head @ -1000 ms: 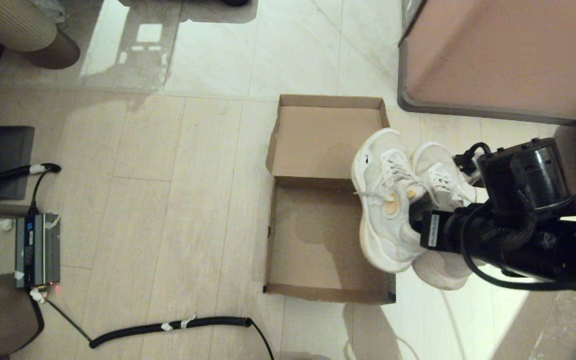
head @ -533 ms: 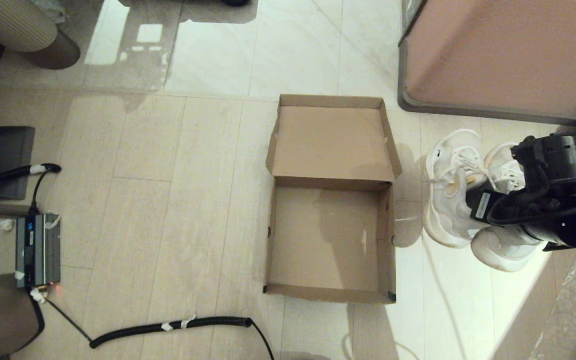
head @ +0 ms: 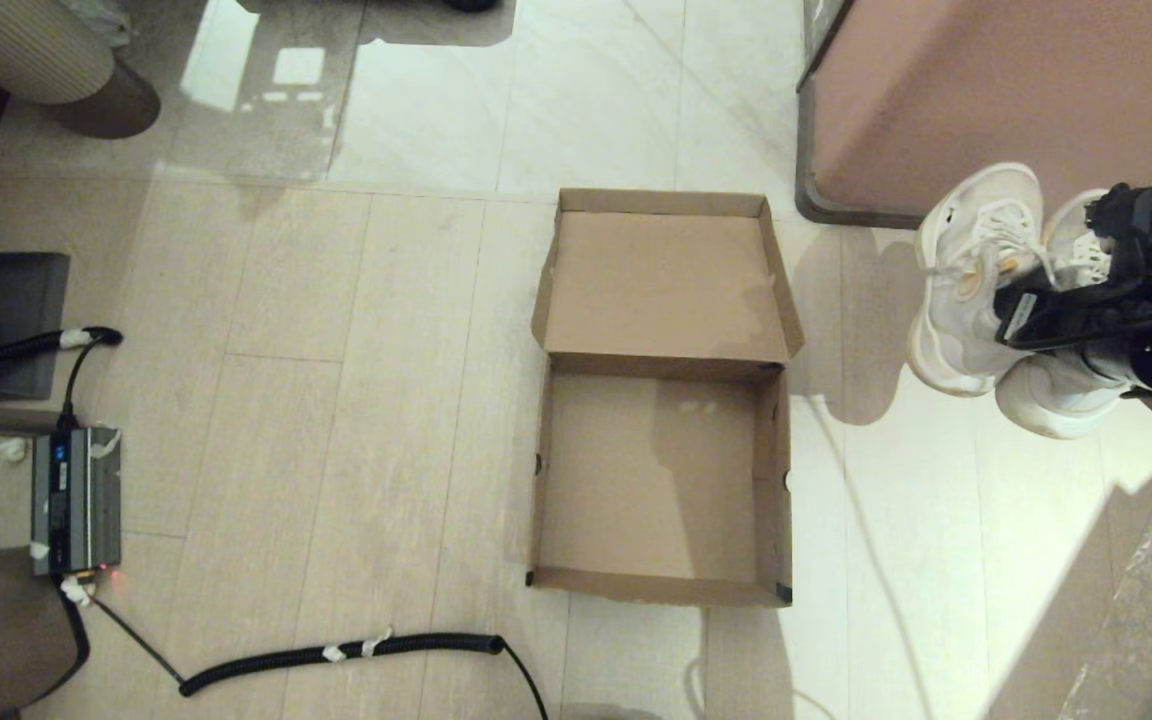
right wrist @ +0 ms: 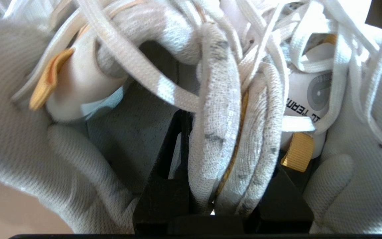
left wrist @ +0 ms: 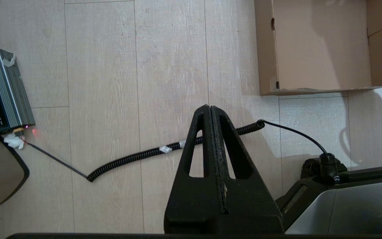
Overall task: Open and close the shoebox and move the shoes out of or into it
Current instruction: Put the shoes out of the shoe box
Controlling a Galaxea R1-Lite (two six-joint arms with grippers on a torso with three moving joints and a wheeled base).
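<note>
The brown cardboard shoebox (head: 661, 590) lies on the floor in the middle of the head view, its lid (head: 661, 285) flipped back flat and its inside bare. The pair of white sneakers (head: 966, 290) hangs to the right of the box, over the floor beside the pinkish block. My right gripper (right wrist: 232, 146) is shut on the two shoes' inner collars (right wrist: 216, 132), pinched side by side. In the head view the arm hides those fingers. My left gripper (left wrist: 210, 108) is shut on nothing, above the floor near the box's front corner (left wrist: 270, 88).
A large pinkish-brown block with a grey rim (head: 996, 110) stands at the back right, close behind the shoes. A coiled black cable (head: 336, 655) crosses the floor in front of the box. A grey power unit (head: 74, 500) sits at the left. Part of the robot base (left wrist: 343, 199) lies beside the left gripper.
My right gripper has carried both shoes from over the box's right wall out to the right and farther back, toward the pinkish block. The box has not moved.
</note>
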